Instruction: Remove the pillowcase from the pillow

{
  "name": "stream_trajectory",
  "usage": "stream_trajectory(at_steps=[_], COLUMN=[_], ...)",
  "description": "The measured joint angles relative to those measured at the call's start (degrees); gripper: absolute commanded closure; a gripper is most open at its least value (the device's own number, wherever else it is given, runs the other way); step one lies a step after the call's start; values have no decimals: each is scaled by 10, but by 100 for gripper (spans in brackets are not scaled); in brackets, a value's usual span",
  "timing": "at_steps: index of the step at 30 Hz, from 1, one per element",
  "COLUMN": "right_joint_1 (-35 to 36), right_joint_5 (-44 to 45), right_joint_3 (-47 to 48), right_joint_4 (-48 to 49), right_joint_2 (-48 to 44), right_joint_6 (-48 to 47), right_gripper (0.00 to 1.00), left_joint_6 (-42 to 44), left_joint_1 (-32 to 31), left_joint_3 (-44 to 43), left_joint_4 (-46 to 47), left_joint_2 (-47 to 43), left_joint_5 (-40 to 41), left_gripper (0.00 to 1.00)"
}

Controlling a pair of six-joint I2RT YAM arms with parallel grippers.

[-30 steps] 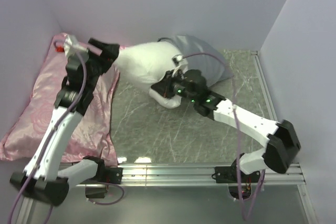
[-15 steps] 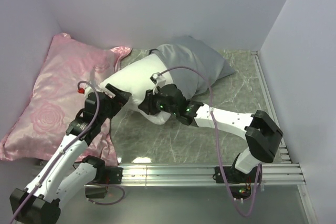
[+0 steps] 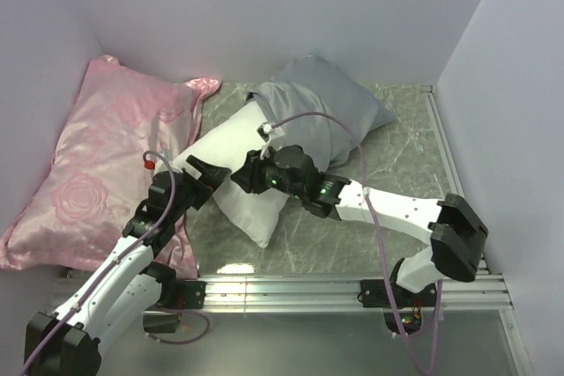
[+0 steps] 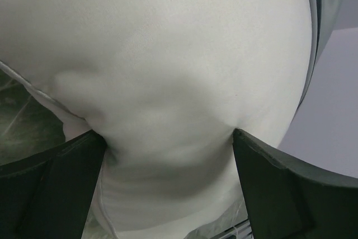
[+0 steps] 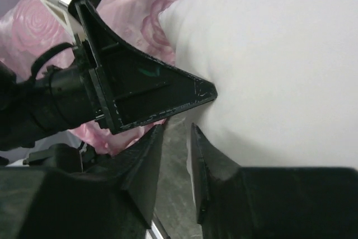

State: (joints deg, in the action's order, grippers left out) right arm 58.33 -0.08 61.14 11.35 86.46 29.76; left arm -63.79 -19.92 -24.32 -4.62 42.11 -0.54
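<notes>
The white pillow (image 3: 251,209) lies on the table, its near half out of the grey pillowcase (image 3: 326,103), which still covers its far end. My left gripper (image 3: 216,173) is open around the pillow's left side; in the left wrist view the pillow (image 4: 168,54) bulges between the spread fingers (image 4: 50,188), with the pillowcase's edge (image 4: 321,4) at the top right. My right gripper (image 3: 240,175) sits at the same pillow edge. Its jaws (image 5: 176,130) stand a narrow gap apart with only table showing between them, one finger against the pillow (image 5: 279,71).
The pink rose-patterned satin pillow (image 3: 97,156) fills the table's left side, right beside my left arm; it also shows in the right wrist view (image 5: 140,4). Walls close in at the back and both sides. A metal rail (image 3: 352,288) runs along the near edge.
My left arm swung from the back left to the front and set its open gripper around the pillow's edge. The pillow slid toward the front left, further out of the pillowcase. My right gripper shifted left.
</notes>
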Motion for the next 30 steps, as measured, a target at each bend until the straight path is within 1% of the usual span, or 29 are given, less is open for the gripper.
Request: stream_trajectory(at_steps=[4, 5, 6, 9, 12, 14, 17, 19, 24, 30], right_joint_1=[2, 2, 2, 1, -3, -4, -3, -3, -5, -8], right_joint_5=[53, 70, 90, 130, 132, 128, 120, 110, 81, 52], right_joint_3=[-28, -34, -35, -35, -41, -63, -108, -120, -105, -75], right_joint_4=[-26, -38, -55, -84, -102, -100, -90, -86, -45, -33], right_joint_2=[-54, -71, -86, -106, -104, -101, -88, -58, 28, 64], right_joint_6=[0, -2, -2, -7, -6, -2, 11, 20, 39, 50], right_gripper=[47, 42, 39, 34, 32, 29, 28, 29, 32, 36], left_joint_6=[3, 6, 7, 7, 11, 15, 21, 25, 31, 30], left_joint_1=[0, 0, 0, 0, 0, 0, 0, 0, 2, 3], left_joint_3=[9, 9, 9, 24, 35, 35, 42, 52, 87, 104], left_joint_4=[13, 17, 22, 43, 48, 46, 52, 62, 82, 88], left_joint_2=[4, 9, 14, 21, 19, 16, 11, 15, 30, 8], left_joint_5=[-3, -5, -8, -23, -35, -38, -48, -59, -72, -67], left_gripper=[1, 1, 1, 1, 1, 1, 1, 1, 1, 1])
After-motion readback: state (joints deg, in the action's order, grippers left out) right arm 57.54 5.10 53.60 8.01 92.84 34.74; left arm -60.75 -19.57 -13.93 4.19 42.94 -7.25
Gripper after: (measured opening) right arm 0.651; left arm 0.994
